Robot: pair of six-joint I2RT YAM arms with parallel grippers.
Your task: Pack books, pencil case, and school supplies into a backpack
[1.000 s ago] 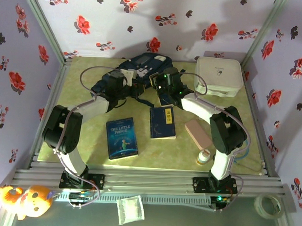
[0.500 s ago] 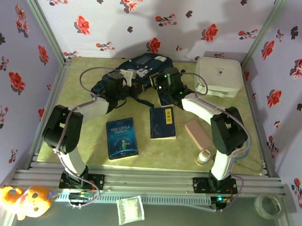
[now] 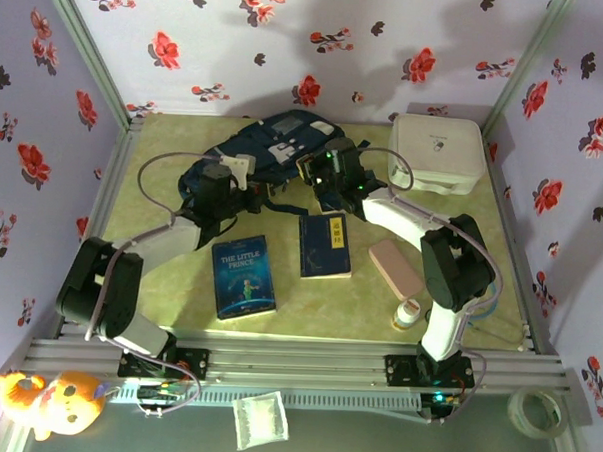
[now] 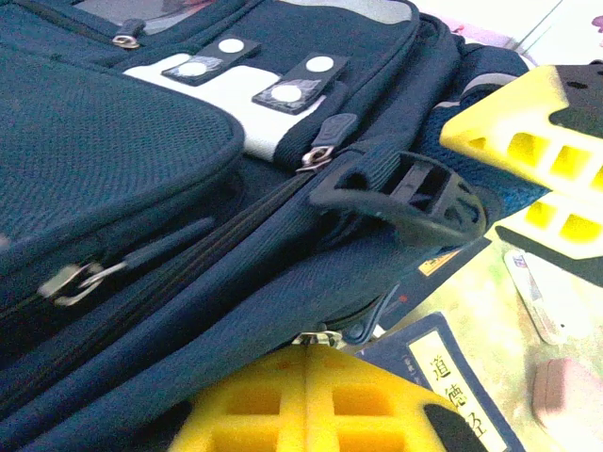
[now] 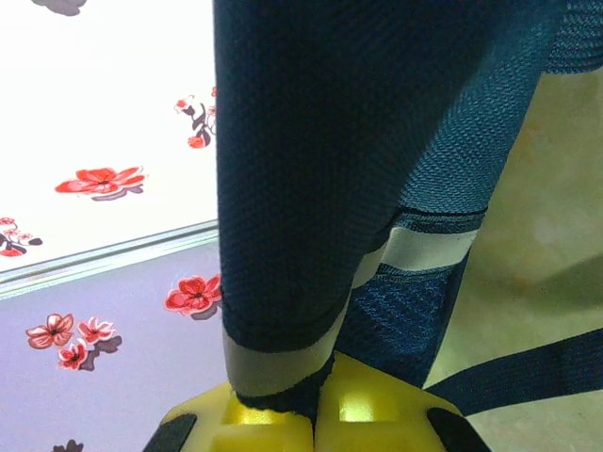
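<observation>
The left gripper (image 4: pixel 306 363) is closed right down at the near edge of the backpack (image 3: pixel 275 140), left of centre in the overhead view. Its yellow tips meet just under a small metal zip pull (image 4: pixel 318 336). It seems to be pinching that pull, though the hold itself is hidden behind the tips. I judge it means to draw the zip along and open the main pocket.

The backpack lies flat at upper centre, its zips closed as far as I can see. At its right side, the right gripper (image 5: pixel 316 410) is clamped on a fold of backpack fabric with a pale grey band, drawn tight. That grip probably braces the backpack, so the zip runs instead of dragging the whole thing across the table.

At lower centre two books lie flat outside it: the Little Prince (image 3: pixel 244 277) and, just right of it, the labelled book (image 3: pixel 325 245). Further right lies the pencil case (image 3: pixel 395 267), with a small bottle (image 3: pixel 410 313) below it. A white box (image 3: pixel 437 152) stands at upper right.
</observation>
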